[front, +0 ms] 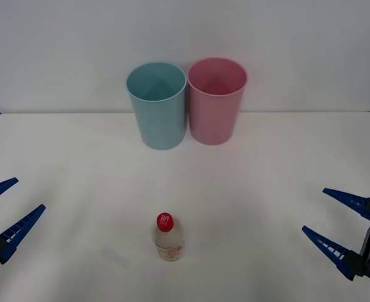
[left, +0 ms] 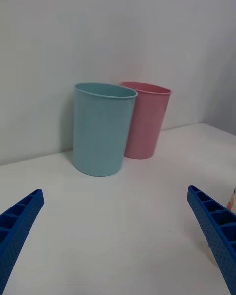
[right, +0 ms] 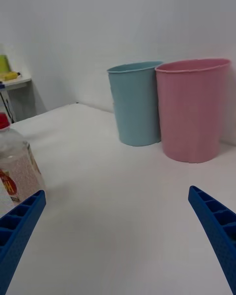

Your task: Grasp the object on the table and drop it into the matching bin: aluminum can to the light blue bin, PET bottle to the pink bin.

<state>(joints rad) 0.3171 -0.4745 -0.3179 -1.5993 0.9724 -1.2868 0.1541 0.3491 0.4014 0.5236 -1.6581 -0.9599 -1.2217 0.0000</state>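
Pink bin [front: 216,104], lt-blue bin [front: 158,108]

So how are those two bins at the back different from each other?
Colour: the pink bin is pink, the light blue bin pale blue. Position: the pink bin stands on the robot's right, the blue one on its left and slightly nearer the robot. Otherwise they match: both are tall, round, open-topped, upright, tapering toward the base, standing side by side at the far edge of the table, and nothing can be seen inside either.

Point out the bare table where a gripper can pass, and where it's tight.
Free: the wide strip between the bottle and the bins, and the stretches either side of the bottle toward the left gripper and right gripper. Tight: the blue bin and pink bin stand pressed together, close to the wall.
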